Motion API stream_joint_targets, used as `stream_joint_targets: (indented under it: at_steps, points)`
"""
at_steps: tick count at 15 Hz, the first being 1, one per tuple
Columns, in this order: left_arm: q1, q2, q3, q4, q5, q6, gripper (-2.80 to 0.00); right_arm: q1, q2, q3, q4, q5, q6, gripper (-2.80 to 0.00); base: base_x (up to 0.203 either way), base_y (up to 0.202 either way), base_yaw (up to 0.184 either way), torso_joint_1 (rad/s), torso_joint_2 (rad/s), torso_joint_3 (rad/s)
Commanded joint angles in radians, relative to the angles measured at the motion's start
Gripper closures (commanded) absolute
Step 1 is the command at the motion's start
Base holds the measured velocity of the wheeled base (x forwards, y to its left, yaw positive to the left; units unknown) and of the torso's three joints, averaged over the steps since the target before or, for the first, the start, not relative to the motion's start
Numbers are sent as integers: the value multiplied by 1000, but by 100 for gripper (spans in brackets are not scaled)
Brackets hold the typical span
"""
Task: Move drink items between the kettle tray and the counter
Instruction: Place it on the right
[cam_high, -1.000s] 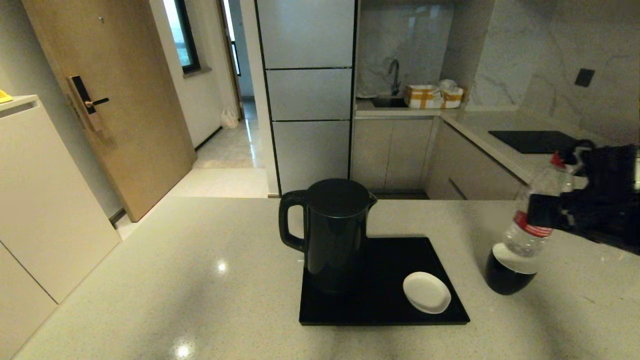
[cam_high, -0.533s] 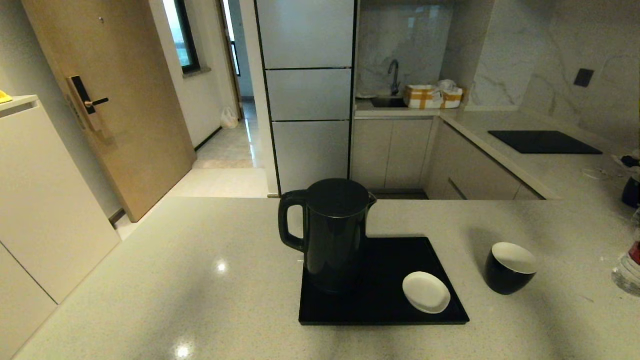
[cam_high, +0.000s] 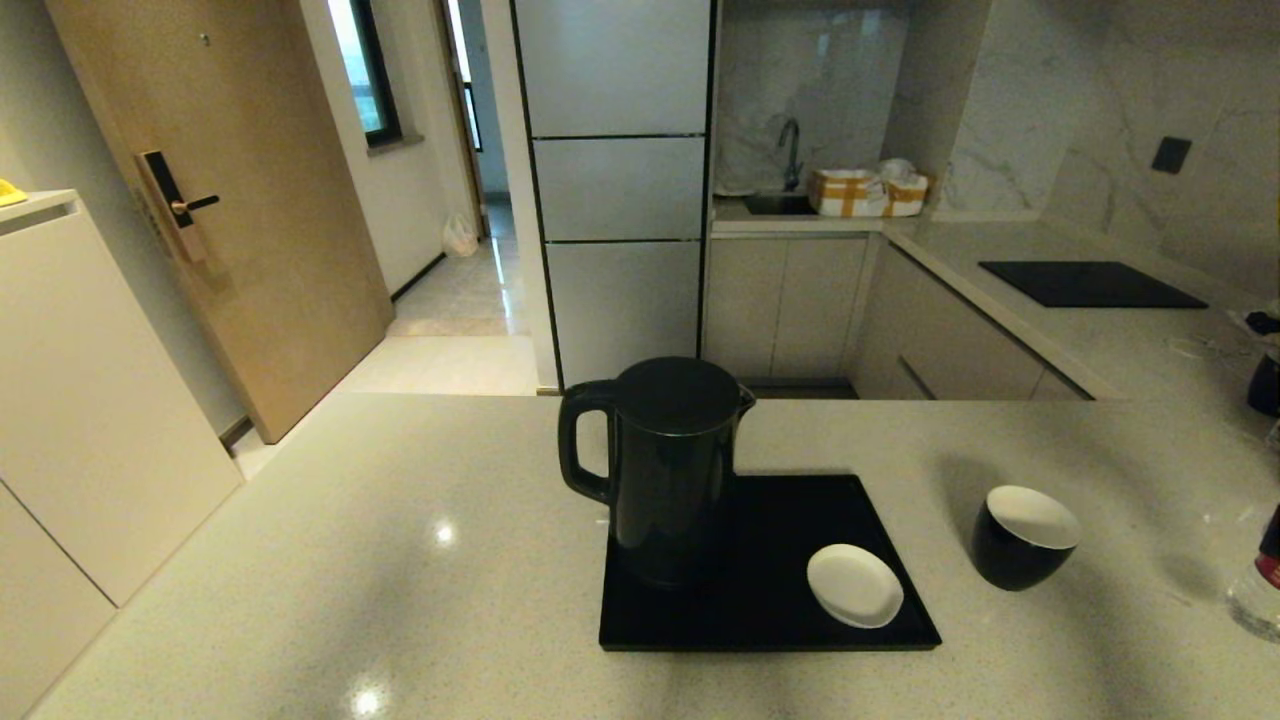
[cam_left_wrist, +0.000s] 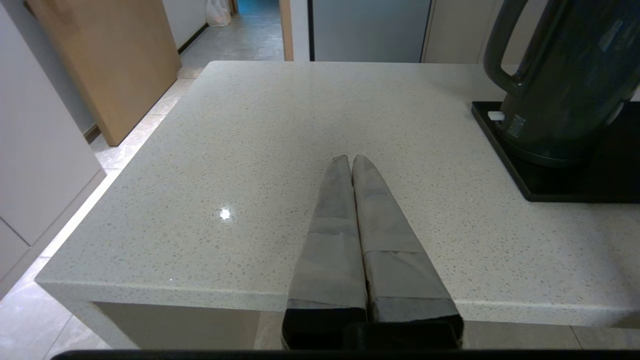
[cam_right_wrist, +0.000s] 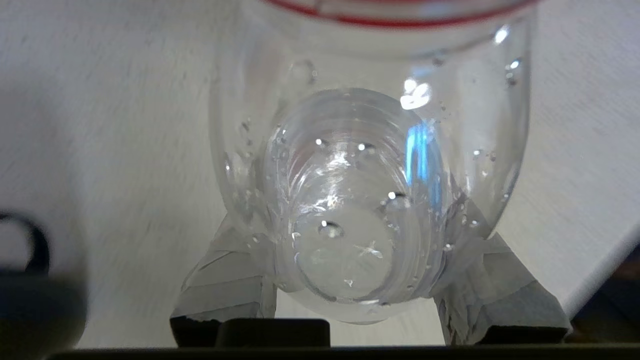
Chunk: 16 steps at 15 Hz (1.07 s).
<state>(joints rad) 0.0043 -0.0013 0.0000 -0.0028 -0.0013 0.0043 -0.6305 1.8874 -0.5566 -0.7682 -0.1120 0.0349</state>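
Bottle (cam_right_wrist: 370, 165) gripped in right gripper (cam_right_wrist: 370, 280) (left gripper (cam_left_wrist: 351, 159) closed).

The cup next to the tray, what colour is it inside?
White inside, black outside; the cup shows best in the head view.

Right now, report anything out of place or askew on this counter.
Nothing is spilled or damaged. One oddity: the cup stands on the counter, while its saucer lies empty on the tray beside the upright kettle.
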Motion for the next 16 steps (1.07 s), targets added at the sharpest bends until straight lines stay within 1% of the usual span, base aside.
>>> stream_joint_targets:
  at_steps: [1,3,5,6,8,9,16]
  points:
    - [0,1,0,0,0,0,0,-5,113,28,-114,-9,-3,0,0,0,0,0,0,0]
    - [0,1,0,0,0,0,0,-3,223,58,-293,-28,-13,0,0,0,0,0,0,0]
    - [0,1,0,0,0,0,0,-1,372,99,-606,-43,-28,0,0,0,0,0,0,0]
    - [0,1,0,0,0,0,0,0,413,117,-699,-49,-36,0,0,0,0,0,0,0]
    - [0,1,0,0,0,0,0,3,430,127,-731,-64,-45,0,0,0,0,0,0,0]
    - [0,1,0,0,0,-1,0,3,427,127,-730,-67,-46,-280,0,0,0,0,0,0]
    - [0,1,0,0,0,0,0,4,399,137,-723,-67,-46,-280,0,0,0,0,0,0]
